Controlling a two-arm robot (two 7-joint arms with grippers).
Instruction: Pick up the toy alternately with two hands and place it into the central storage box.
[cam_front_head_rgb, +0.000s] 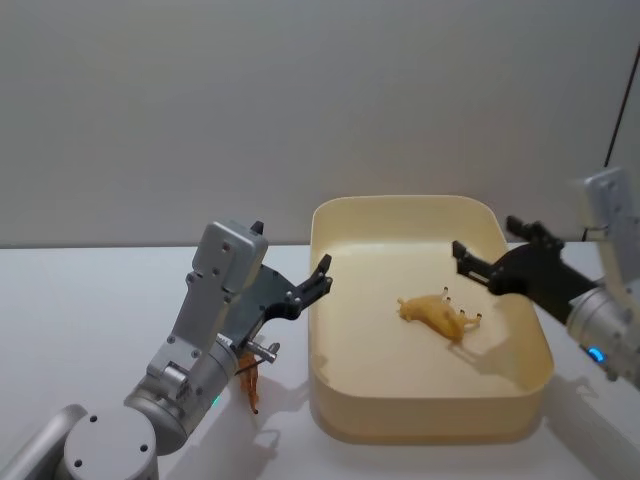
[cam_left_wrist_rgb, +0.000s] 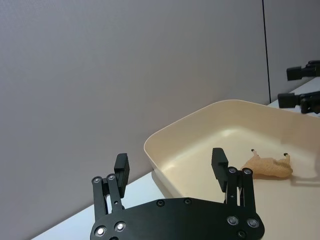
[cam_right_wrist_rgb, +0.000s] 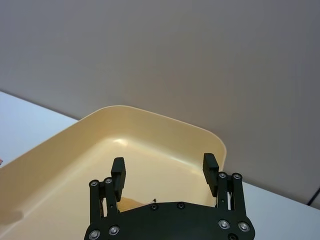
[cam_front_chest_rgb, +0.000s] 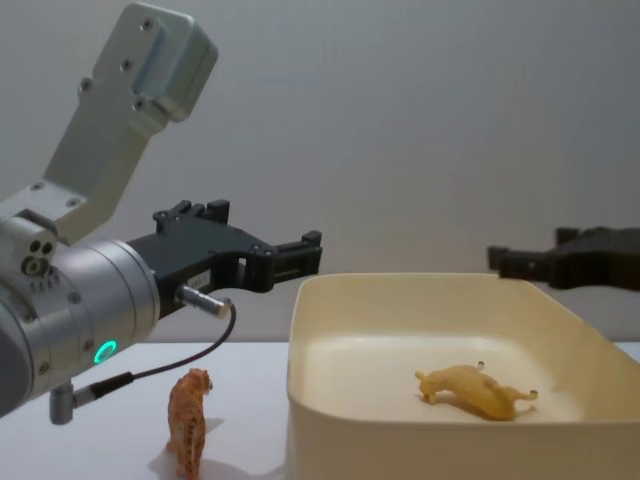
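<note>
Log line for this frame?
left gripper open, at storage box left rim | right gripper open, over box | yellow toy in box | tiger toy standing on table

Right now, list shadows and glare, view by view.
Head view: soft shadow on the box floor right of the yellow toy; left gripper at the box's left rim, right gripper over its right side, both open. Chest view: faint shadow under the tiger. Right wrist view: pale glare on the box's inner wall.

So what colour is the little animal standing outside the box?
The toy animal is orange-brown; the chest view shows it best.
</note>
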